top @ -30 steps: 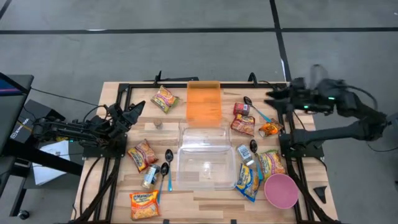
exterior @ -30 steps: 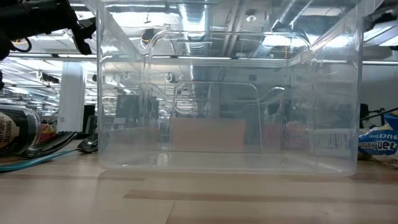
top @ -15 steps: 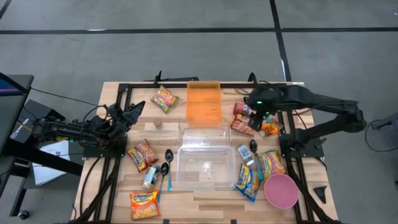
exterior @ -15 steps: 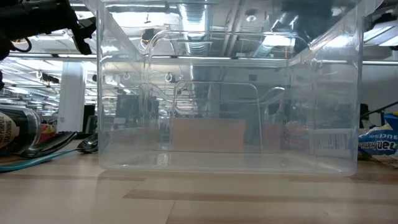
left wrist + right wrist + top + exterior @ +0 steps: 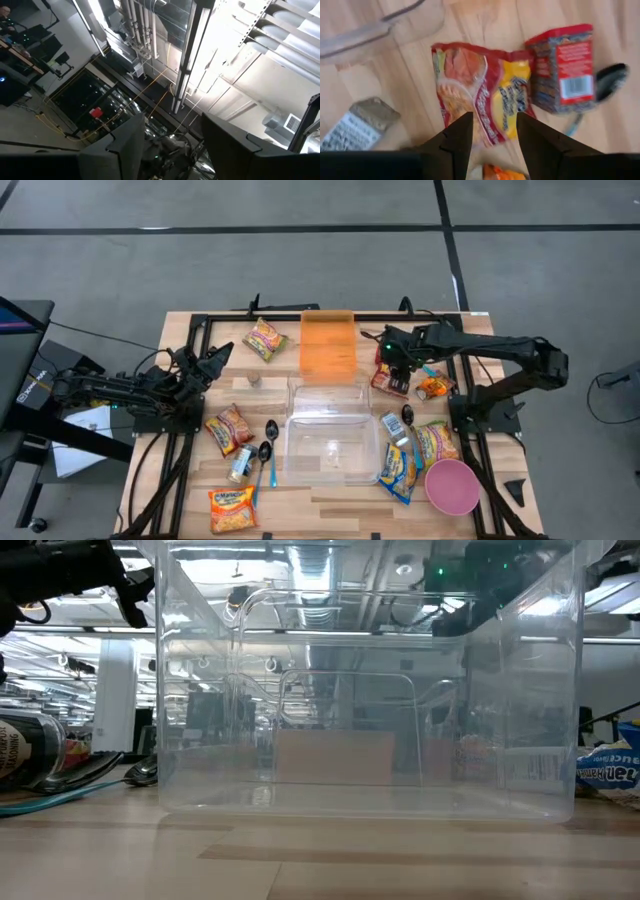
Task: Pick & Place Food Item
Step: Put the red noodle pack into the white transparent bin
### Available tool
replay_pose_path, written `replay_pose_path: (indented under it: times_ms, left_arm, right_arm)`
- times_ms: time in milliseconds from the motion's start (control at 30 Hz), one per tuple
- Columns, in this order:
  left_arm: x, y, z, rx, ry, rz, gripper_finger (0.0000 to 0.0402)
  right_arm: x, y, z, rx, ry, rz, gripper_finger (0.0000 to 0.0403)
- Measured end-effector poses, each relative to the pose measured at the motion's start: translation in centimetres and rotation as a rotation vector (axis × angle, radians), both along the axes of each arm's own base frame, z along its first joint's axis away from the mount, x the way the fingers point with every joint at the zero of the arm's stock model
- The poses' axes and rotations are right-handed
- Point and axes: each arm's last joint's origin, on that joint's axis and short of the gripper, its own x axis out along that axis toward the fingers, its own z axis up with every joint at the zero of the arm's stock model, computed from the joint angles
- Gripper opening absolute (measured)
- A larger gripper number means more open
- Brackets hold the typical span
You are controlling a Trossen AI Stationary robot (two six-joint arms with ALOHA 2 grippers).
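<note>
A red and yellow noodle packet [image 5: 485,107] lies flat on the wooden table [image 5: 300,500], beside a red box [image 5: 565,67]. My right gripper [image 5: 492,145] hangs above this packet [image 5: 390,380], pointing down. It is open and apart from the packet, with nothing between its fingers. A clear plastic container [image 5: 330,435] stands at the table's middle, and its corner [image 5: 395,25] shows in the right wrist view. My left gripper [image 5: 215,360] waits at the table's left side, open and tilted up toward the ceiling [image 5: 172,145].
An orange lid [image 5: 328,345] lies behind the container. Several more packets, cans and spoons lie on both sides of it, among them a silver can [image 5: 360,122] and a spoon [image 5: 610,80]. A pink bowl [image 5: 452,485] stands at the near right. Black frame rails border the table.
My right arm has swung in from beyond the table's far right corner toward the left and down. It has tipped from nearly level to pointing down over the red and yellow packet.
</note>
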Motion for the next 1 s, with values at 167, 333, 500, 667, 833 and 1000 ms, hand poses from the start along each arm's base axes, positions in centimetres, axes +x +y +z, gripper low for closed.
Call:
replay_pose_path:
  times_ms: [167, 333, 500, 667, 833, 1000]
  left_arm:
    - [0.0, 0.0, 0.0, 0.000, 0.000, 0.000, 0.0190]
    - [0.0, 0.0, 0.0, 0.000, 0.000, 0.000, 0.0190]
    - [0.0, 0.0, 0.0, 0.000, 0.000, 0.000, 0.0190]
    - [0.0, 0.0, 0.0, 0.000, 0.000, 0.000, 0.0190]
    - [0.0, 0.0, 0.0, -0.001, 0.000, 0.000, 0.0190]
    - [0.0, 0.0, 0.0, -0.001, 0.000, 0.000, 0.0190]
  right_arm:
    - [-0.9, 0.0, -2.3, 0.019, 0.043, 0.007, 0.0148]
    - [-1.5, 0.3, -4.5, 0.061, 0.028, 0.018, 0.0147]
    - [-1.7, 0.5, -5.7, 0.057, 0.014, 0.016, 0.0147]
    - [-1.6, 0.4, -5.6, 0.051, 0.001, 0.014, 0.0147]
    - [-1.4, 0.4, -5.6, 0.043, -0.020, 0.015, 0.0147]
    - [-1.3, 0.3, -5.5, 0.037, -0.035, 0.015, 0.0147]
